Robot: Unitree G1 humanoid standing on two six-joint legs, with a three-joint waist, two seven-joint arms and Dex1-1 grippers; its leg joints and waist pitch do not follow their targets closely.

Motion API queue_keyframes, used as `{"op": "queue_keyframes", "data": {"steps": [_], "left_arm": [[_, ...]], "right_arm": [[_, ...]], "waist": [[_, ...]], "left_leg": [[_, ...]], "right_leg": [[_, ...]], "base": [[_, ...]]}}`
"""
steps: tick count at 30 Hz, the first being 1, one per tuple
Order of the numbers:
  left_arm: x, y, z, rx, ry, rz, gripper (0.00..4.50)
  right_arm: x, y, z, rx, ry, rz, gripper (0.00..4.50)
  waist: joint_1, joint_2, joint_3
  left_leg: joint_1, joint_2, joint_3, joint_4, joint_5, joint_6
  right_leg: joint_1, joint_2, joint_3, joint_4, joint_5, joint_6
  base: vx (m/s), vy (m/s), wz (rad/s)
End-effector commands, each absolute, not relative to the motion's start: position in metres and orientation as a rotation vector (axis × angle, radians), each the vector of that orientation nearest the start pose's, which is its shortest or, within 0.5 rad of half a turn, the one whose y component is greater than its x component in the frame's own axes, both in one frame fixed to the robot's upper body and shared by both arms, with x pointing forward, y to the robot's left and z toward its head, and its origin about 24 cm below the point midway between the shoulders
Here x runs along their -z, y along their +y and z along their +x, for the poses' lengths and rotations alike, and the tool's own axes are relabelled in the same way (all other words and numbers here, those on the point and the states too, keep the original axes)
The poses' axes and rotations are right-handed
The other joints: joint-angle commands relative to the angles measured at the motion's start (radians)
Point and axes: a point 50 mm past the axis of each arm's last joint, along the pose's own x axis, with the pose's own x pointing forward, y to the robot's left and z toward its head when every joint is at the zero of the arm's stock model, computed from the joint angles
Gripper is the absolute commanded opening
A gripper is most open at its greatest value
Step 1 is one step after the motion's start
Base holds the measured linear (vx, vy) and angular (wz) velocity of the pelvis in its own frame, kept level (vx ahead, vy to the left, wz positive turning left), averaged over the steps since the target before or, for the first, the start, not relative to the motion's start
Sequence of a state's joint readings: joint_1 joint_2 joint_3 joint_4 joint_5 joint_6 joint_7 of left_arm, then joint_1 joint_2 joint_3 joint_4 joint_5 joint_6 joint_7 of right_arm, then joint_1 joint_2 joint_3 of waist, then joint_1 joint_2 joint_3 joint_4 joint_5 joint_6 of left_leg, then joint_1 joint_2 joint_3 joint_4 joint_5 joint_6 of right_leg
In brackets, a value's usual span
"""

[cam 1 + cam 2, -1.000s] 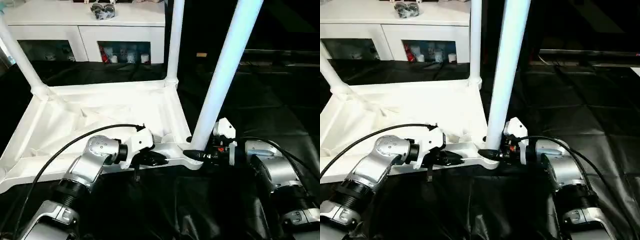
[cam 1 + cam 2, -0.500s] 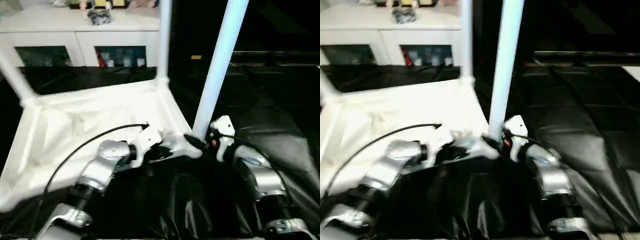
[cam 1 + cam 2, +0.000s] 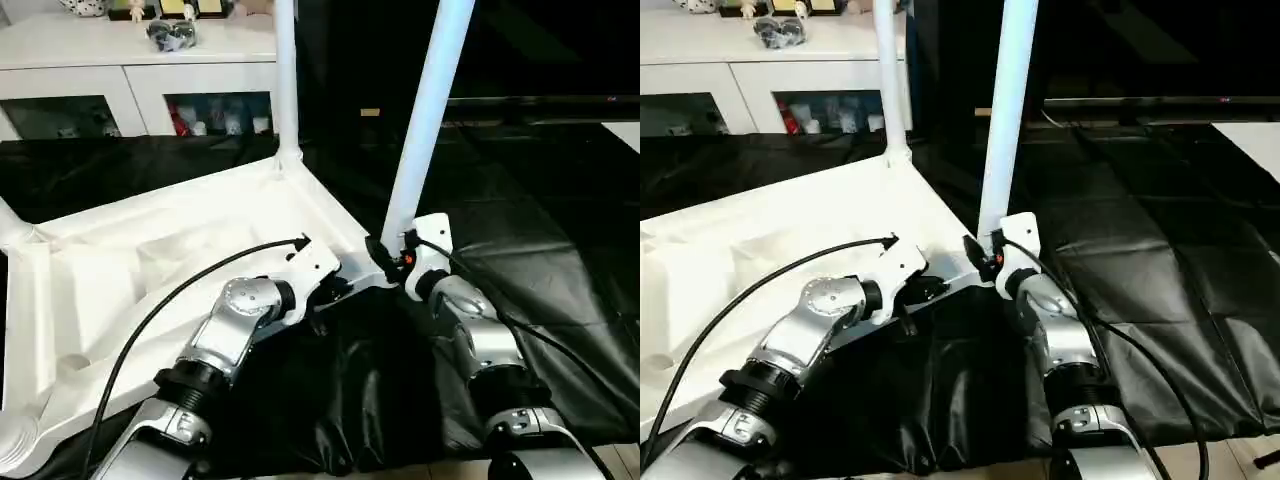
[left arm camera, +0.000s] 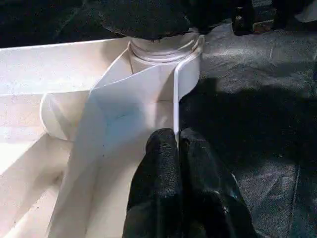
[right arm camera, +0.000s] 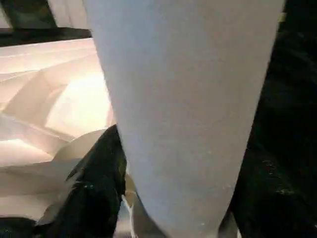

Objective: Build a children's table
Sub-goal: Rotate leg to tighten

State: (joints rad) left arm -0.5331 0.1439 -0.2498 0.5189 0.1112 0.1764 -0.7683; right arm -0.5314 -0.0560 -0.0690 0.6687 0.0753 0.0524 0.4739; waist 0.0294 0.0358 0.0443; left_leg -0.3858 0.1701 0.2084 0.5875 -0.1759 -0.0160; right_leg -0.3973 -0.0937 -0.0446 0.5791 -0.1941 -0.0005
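Three legs (image 3: 430, 110) stand in the upside-down tabletop (image 3: 150, 260). Left claw (image 4: 177, 148) pinches its rim; right claw (image 3: 383, 258) hugs one leg.

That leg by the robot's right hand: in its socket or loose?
In. The leg stands upright from the tabletop's corner socket.

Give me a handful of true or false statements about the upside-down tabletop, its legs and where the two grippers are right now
1. The tabletop lies with its ribbed underside up. True.
2. The right gripper is at the foot of the near leg. True.
3. The left gripper is wide open. False: its fingers are shut, at the tabletop's thin rim.
4. The far leg lies flat on the black sheet. False: it stands upright in a corner socket.
5. The white cabinet stands behind the tabletop. True.
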Motion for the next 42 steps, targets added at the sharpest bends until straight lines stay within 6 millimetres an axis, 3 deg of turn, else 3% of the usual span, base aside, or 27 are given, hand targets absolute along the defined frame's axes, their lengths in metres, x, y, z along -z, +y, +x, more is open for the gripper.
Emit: {"op": "queue_keyframes", "data": {"steps": [1,5,6,7,8,10,16,20,21,25,31,33,38,40,42], "left_arm": [[-0.067,0.061,0.321,1.083,0.173,0.337,0.00],[-0.065,0.072,0.319,1.111,0.183,0.349,0.00],[-0.064,0.076,0.319,1.122,0.191,0.353,0.00],[-0.064,0.077,0.318,1.124,0.192,0.353,0.00],[-0.064,0.086,0.315,1.167,0.204,0.345,0.00],[-0.063,0.093,0.311,1.206,0.216,0.356,0.00],[-0.062,0.108,0.308,1.278,0.262,0.376,0.00],[-0.062,0.112,0.308,1.291,0.273,0.373,0.00],[-0.062,0.113,0.308,1.296,0.275,0.372,0.00],[-0.063,0.114,0.308,1.308,0.279,0.370,0.00],[-0.062,0.116,0.307,1.320,0.284,0.360,0.00],[-0.060,0.115,0.307,1.320,0.286,0.357,0.00],[-0.059,0.110,0.309,1.280,0.277,0.338,0.00],[-0.059,0.105,0.311,1.242,0.264,0.330,0.00],[-0.061,0.097,0.315,1.173,0.242,0.324,0.00]], "right_arm": [[-0.023,-0.083,0.324,-0.771,0.282,0.047,3.13],[-0.023,-0.092,0.320,-0.867,0.292,0.003,3.24],[-0.022,-0.095,0.318,-0.912,0.301,-0.019,3.24],[-0.022,-0.096,0.317,-0.918,0.302,-0.021,3.24],[-0.022,-0.103,0.311,-1.033,0.325,-0.051,3.24],[-0.023,-0.109,0.306,-1.124,0.336,-0.065,3.24],[-0.026,-0.121,0.294,-1.317,0.374,-0.096,3.24],[-0.026,-0.127,0.290,-1.377,0.409,-0.100,3.24],[-0.026,-0.128,0.289,-1.391,0.418,-0.098,2.92],[-0.027,-0.131,0.286,-1.422,0.436,-0.081,2.86],[-0.024,-0.131,0.284,-1.445,0.459,-0.104,2.28],[-0.024,-0.131,0.284,-1.438,0.458,-0.102,2.17],[-0.023,-0.130,0.283,-1.391,0.434,-0.087,2.05],[-0.019,-0.126,0.284,-1.325,0.426,-0.074,2.01],[-0.012,-0.117,0.290,-1.187,0.384,-0.060,1.99]], "waist": [[-0.001,-0.011,-0.052],[0.001,-0.011,-0.054],[0.002,-0.019,-0.056],[0.006,-0.016,-0.056],[0.008,-0.024,-0.058],[0.013,-0.019,-0.058],[0.024,-0.019,-0.060],[0.037,-0.017,-0.057],[0.039,-0.019,-0.056],[0.043,-0.022,-0.055],[0.045,-0.016,-0.060],[0.046,-0.018,-0.062],[0.048,-0.018,-0.060],[0.048,-0.019,-0.058],[0.040,-0.017,-0.053]], "left_leg": [[0.027,0.060,-0.040,-0.093,-0.407,-0.018],[0.022,0.061,-0.036,-0.088,-0.352,0.004],[0.023,0.061,-0.034,-0.087,-0.341,0.008],[0.025,0.062,-0.032,-0.085,-0.327,0.016],[0.021,0.062,-0.033,-0.083,-0.305,0.028],[0.021,0.064,-0.029,-0.080,-0.272,0.046],[0.023,0.067,-0.023,-0.074,-0.218,0.068],[0.029,0.070,-0.023,-0.077,-0.261,0.046],[0.031,0.070,-0.023,-0.079,-0.277,0.035],[0.031,0.071,-0.024,-0.082,-0.293,0.018],[0.031,0.068,-0.023,-0.078,-0.258,0.018],[0.031,0.068,-0.022,-0.076,-0.245,0.025],[0.031,0.069,-0.022,-0.078,-0.256,0.025],[0.033,0.068,-0.023,-0.079,-0.276,0.015],[0.036,0.067,-0.027,-0.085,-0.338,-0.016]], "right_leg": [[0.021,-0.059,0.035,-0.078,-0.320,-0.171],[0.025,-0.061,0.036,-0.073,-0.286,-0.190],[0.026,-0.060,0.035,-0.073,-0.276,-0.193],[0.025,-0.059,0.035,-0.070,-0.263,-0.200],[0.031,-0.060,0.034,-0.066,-0.252,-0.205],[0.030,-0.058,0.034,-0.063,-0.215,-0.215],[0.032,-0.052,0.030,-0.047,-0.129,-0.257],[0.026,-0.055,0.032,-0.054,-0.199,-0.249],[0.026,-0.055,0.033,-0.056,-0.222,-0.244],[0.024,-0.056,0.035,-0.058,-0.258,-0.225],[0.027,-0.054,0.035,-0.053,-0.194,-0.231],[0.029,-0.053,0.035,-0.050,-0.165,-0.239],[0.028,-0.053,0.034,-0.054,-0.188,-0.236],[0.027,-0.054,0.035,-0.057,-0.220,-0.229],[0.020,-0.057,0.037,-0.067,-0.309,-0.207]], "base": [[0.000,0.000,0.00],[0.000,0.000,0.00],[0.000,0.000,0.00],[0.000,0.000,0.00],[0.000,0.000,0.00],[0.028,-0.013,0.01],[0.000,0.000,0.00],[0.000,0.000,0.00],[0.000,0.000,0.00],[0.000,0.000,0.00],[0.000,0.000,0.00],[0.000,0.000,0.00],[0.000,0.000,0.00],[0.000,0.000,0.00],[0.000,0.000,0.00]]}}
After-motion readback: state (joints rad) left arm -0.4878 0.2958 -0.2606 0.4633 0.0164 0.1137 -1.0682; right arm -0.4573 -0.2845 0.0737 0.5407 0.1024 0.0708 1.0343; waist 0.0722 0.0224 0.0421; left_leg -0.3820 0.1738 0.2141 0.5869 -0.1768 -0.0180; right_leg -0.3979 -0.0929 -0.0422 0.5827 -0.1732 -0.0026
